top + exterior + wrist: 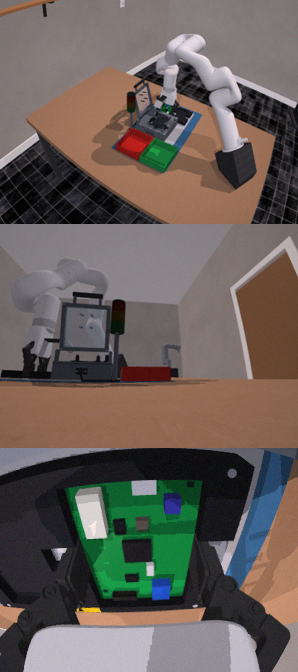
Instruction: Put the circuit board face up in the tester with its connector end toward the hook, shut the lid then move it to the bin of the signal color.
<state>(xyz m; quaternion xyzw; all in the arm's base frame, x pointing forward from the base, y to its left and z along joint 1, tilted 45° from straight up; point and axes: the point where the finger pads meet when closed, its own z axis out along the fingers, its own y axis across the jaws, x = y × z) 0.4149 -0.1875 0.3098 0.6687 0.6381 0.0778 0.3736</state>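
The green circuit board (136, 538) lies face up in a pocket of the black tray (181, 114), with its white connector (89, 511) at the upper left in the wrist view. My gripper (137, 545) is down over the tray, and its two black fingers press against the board's long sides. In the top view the board (166, 108) shows under the wrist. The grey tester (158, 124) stands next to the tray, with its lid (143, 97) raised upright. The signal tower (131, 102) beside it shows no lit color.
The red bin (134, 142) and the green bin (158, 154) stand side by side at the front of the blue mat. The upright lid and its handle (87, 295) stand close to the arm's wrist. The tray's second pocket is empty.
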